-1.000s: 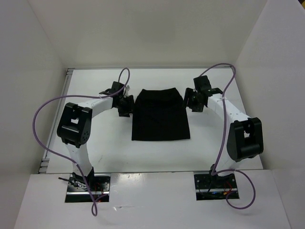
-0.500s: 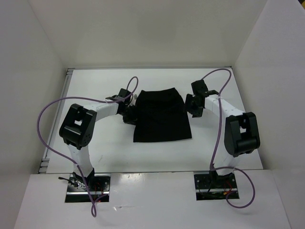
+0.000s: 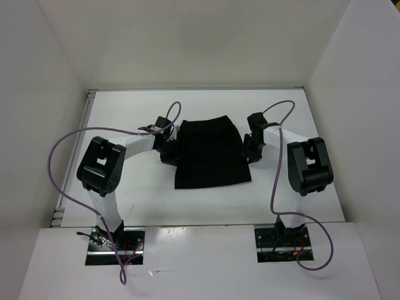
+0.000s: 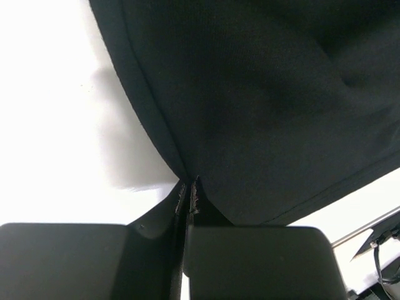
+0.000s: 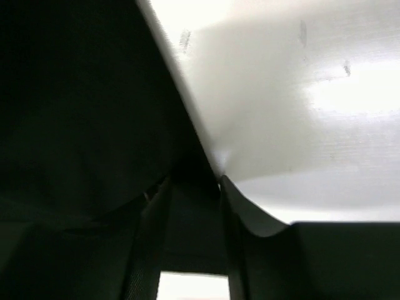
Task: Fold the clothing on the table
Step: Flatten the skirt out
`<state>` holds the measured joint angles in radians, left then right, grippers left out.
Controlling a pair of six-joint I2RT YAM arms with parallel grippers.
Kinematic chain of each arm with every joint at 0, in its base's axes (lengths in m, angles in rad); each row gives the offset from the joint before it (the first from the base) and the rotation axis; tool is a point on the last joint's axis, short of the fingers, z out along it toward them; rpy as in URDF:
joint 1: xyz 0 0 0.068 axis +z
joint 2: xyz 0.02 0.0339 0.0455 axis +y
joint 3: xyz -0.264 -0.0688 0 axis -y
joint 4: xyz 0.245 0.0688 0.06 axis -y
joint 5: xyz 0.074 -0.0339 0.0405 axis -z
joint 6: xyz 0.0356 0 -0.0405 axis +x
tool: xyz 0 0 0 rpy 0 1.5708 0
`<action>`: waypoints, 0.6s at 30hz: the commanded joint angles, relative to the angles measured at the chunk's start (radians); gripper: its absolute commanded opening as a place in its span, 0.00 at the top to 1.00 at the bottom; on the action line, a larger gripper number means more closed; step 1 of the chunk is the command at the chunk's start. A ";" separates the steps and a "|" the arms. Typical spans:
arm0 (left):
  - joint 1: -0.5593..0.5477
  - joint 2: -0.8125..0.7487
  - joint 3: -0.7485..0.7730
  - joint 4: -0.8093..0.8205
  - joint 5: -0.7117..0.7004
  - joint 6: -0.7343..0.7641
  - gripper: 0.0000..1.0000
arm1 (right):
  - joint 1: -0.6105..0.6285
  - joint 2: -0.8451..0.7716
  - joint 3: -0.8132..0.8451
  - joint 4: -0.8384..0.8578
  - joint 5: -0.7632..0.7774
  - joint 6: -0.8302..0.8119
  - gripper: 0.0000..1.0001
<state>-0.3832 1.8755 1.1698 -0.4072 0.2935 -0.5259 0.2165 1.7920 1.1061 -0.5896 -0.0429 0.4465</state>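
The clothing lies flat near the middle of the table, a dark rectangle with one arm at each side edge. The left jaws are pressed together on the cloth's left edge, about halfway along it. The wrist view shows the hem running straight into the tips, pinched. The right jaws stand apart around the right edge. The fabric's border runs in between the tips, but a gap shows between them, so I judge that side not yet gripped.

The step in hand looks like taking both side edges ready for a fold. To do it well, the right jaws should come fully together on the hem before either arm lifts — raising one side alone would drag the cloth crooked. Each pinch ought to catch every layer at the edge; whether the left has done so cannot be told from here. Once both hold, lift only enough to clear the table, and move the two arms at the same pace and height. Keep the fabric lightly taut between them — it is limp and will sag or bunch if the arms drift together.
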 commanded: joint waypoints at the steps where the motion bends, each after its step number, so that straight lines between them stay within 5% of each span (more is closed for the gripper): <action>1: -0.005 -0.036 -0.013 -0.013 0.035 0.014 1.00 | 0.007 0.059 -0.012 0.031 -0.070 -0.006 0.60; 3: -0.005 -0.027 -0.013 -0.002 0.059 0.014 1.00 | 0.007 0.082 -0.012 0.031 -0.113 -0.018 0.73; 5: -0.005 -0.015 -0.013 0.008 0.090 0.014 1.00 | 0.017 0.092 -0.002 0.040 -0.210 -0.038 1.00; 9: 0.062 -0.016 0.101 0.028 0.226 0.014 1.00 | 0.017 -0.020 0.089 0.015 -0.181 -0.038 1.00; 12: 0.110 -0.007 0.273 -0.024 0.226 0.038 1.00 | 0.017 -0.104 0.332 -0.045 -0.060 -0.038 1.00; 18: 0.245 0.175 0.925 -0.154 0.346 0.023 1.00 | -0.011 -0.138 0.699 -0.055 0.041 -0.057 1.00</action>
<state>-0.1986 2.0087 1.8626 -0.5167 0.5354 -0.5045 0.2161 1.7729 1.6772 -0.6495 -0.0746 0.4091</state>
